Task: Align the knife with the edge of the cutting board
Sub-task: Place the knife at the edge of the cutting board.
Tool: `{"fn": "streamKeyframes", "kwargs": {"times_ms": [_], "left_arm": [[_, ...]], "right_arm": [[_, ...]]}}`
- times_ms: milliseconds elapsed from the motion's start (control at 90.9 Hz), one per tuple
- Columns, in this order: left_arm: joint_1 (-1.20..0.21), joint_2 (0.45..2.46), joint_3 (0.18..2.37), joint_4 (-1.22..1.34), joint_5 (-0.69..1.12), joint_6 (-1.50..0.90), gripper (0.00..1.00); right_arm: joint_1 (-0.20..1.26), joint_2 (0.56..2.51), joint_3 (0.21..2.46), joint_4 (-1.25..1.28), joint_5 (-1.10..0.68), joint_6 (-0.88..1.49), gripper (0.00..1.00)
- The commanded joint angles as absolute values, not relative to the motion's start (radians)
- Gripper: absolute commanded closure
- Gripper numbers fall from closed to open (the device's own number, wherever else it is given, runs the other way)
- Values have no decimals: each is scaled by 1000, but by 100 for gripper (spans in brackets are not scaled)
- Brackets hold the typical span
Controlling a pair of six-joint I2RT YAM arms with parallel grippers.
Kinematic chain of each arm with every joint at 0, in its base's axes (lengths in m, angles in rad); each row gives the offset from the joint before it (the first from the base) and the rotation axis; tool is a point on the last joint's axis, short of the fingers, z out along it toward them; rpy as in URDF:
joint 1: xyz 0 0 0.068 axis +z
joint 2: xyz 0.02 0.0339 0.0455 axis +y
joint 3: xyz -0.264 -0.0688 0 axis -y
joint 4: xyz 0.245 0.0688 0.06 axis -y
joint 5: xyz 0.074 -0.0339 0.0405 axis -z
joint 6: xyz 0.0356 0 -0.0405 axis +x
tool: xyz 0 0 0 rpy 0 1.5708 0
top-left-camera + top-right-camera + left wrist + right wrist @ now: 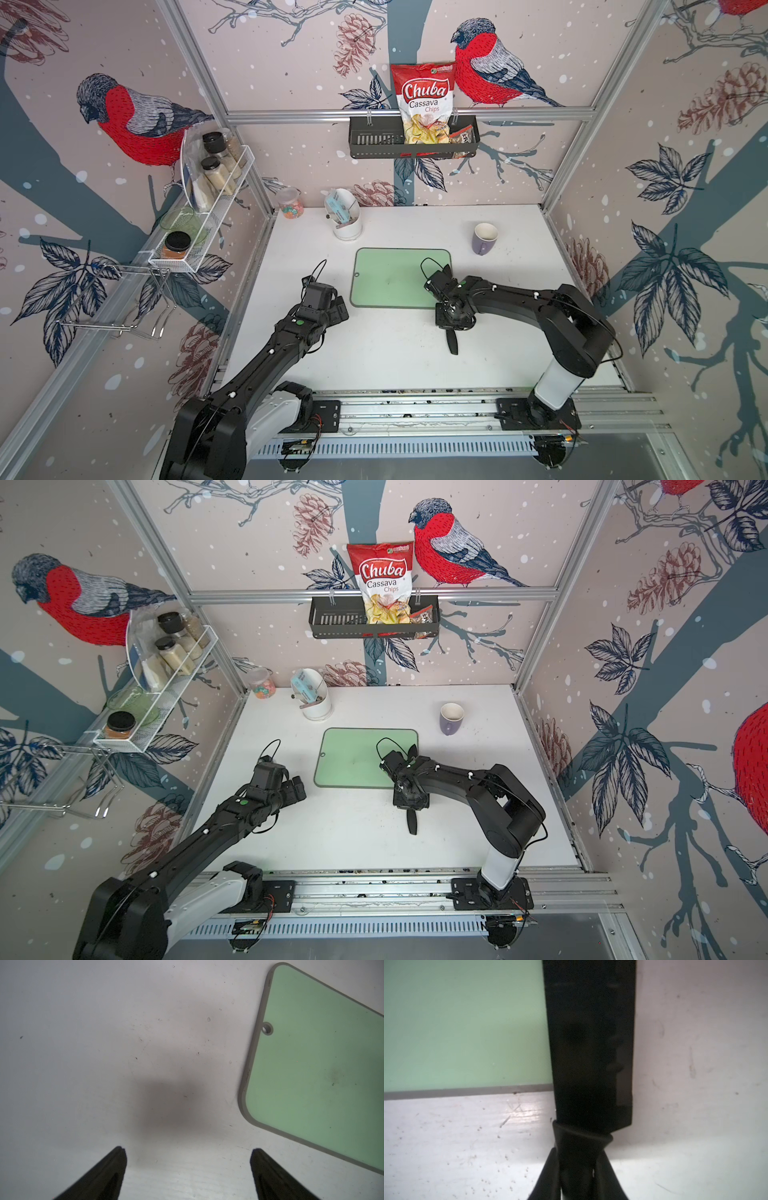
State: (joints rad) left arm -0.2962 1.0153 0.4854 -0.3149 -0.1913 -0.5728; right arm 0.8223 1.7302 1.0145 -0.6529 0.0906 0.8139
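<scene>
The right hand (578, 1150) is clamped on the knife (589, 1043), its fingers pinching the black handle just behind the blade. The blade runs along the cutting board (467, 1022) at the short side away from its small hole, hiding that edge in the right wrist view; whether it rests on the board or sits just above it I cannot tell. In both top views the handle sticks out past the board's near long edge, over the white surface (374, 365). The left hand (188, 1150) hangs with its fingers spread wide and nothing between them, above bare surface just beside the board's holed short side.
</scene>
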Motion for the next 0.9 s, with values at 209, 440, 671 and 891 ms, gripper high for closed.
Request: {"fn": "streamKeyframes", "kwargs": {"times_ms": [209, 440, 671, 891], "left_arm": [[-300, 1019, 487, -295, -203, -571, 5], [-300, 1017, 486, -298, -203, -571, 5], [-301, 1021, 488, -295, -203, -571, 5], [-301, 1019, 486, -296, -204, -571, 5]], "right_arm": [[821, 1727, 1027, -625, 52, 847, 97], [797, 1730, 1013, -630, 76, 858, 97], [790, 1729, 1009, -624, 67, 852, 97], [789, 1732, 1019, -631, 68, 846, 97]]}}
